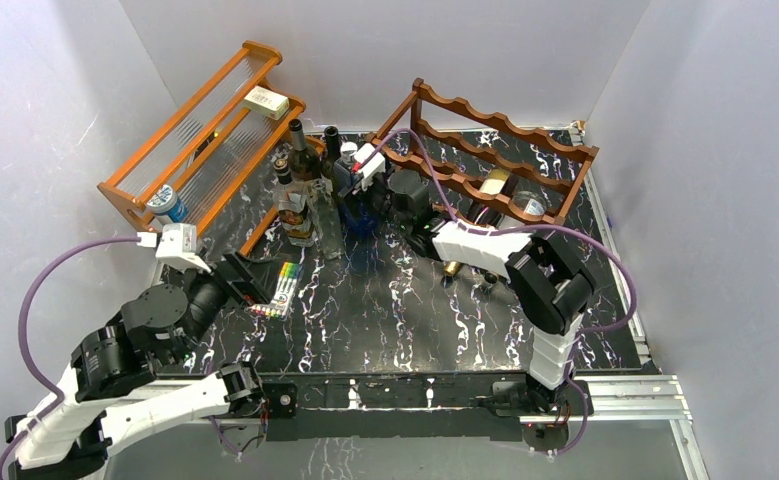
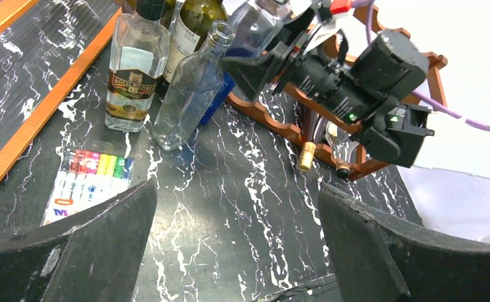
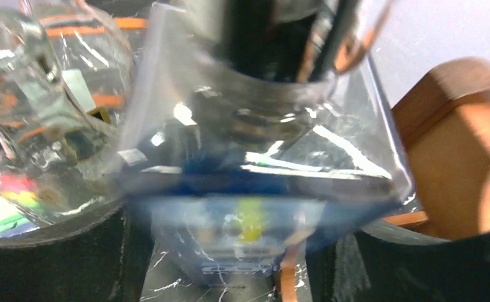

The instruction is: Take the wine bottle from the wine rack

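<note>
The black marbled desk (image 1: 415, 310) carries a dark reddish-brown wine rack (image 1: 495, 157) at the back right and a lighter orange shelf (image 1: 205, 140) at the back left. Two bottles are seen lying in the rack: one with a cream label (image 1: 496, 183) and a clear one (image 1: 531, 204) beside it. A corked neck (image 2: 306, 156) pokes out of the rack's lower front. On the orange shelf a cream box (image 1: 266, 101) is set high up and a blue-labelled tin (image 1: 169, 203) low down.

The wine bottle (image 3: 255, 126), clear glass with a blue base, is between the opening fingers of the right end effector (image 3: 242, 233). It is just beside the rack's left end, close to three upright bottles: a square "Royal"-labelled one (image 2: 135, 69), an empty clear one (image 2: 189, 94) and a green one (image 2: 195, 28). Whether its base touches the desk cannot be told.

The left end effector (image 2: 237, 192) is spread wide with nothing between its fingers, and it is above the desk near a pack of coloured markers (image 2: 88, 182).
</note>
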Tool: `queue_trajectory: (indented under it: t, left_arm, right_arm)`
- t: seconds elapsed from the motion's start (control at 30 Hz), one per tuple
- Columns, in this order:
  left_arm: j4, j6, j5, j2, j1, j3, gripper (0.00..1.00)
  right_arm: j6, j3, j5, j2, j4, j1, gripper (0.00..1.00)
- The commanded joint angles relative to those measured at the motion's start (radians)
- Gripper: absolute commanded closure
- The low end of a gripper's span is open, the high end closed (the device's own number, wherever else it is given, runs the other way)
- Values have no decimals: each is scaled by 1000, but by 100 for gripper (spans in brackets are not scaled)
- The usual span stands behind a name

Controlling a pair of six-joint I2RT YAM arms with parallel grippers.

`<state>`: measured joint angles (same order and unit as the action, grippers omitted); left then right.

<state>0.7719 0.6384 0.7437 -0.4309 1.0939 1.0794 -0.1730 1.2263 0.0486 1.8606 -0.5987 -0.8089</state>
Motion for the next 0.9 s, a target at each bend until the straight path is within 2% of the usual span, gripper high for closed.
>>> queue_trajectory:
  t: [0.0,0.07,0.23,0.47,0.6,0.7,0.8,0.87]
  left_arm:
    - [-44,-34,-7,-46,-5,1,2]
    - [-52,-29,-15,-57,-5,-1,2]
    - [-62,-20,-34,-73,-5,-1,2]
    - [-62,-21,-24,-74,-5,-3,2]
    - [-79,-42,-5,-71,-5,-20,2]
    - [-116,-74,-5,-71,-5,-47,2]
    - [-164,-105,-7,-74,-5,-85,2]
    - [-197,-123,-11,-80,-5,-112,2]
  right_arm:
    - [-44,25,23,-99,-97,7,9]
    - [-47,25,29,-104,-93,7,3]
    - [-39,33,5,-145,-69,7,2]
    - [-56,60,-136,-325,140,6,2]
    - [-228,-5,-285,-515,329,7,2]
    - [-446,-126,-362,-709,573,7,2]
    - [-660,-221,-360,-869,844,6,2]
    - [-738,-262,-325,-951,1017,6,2]
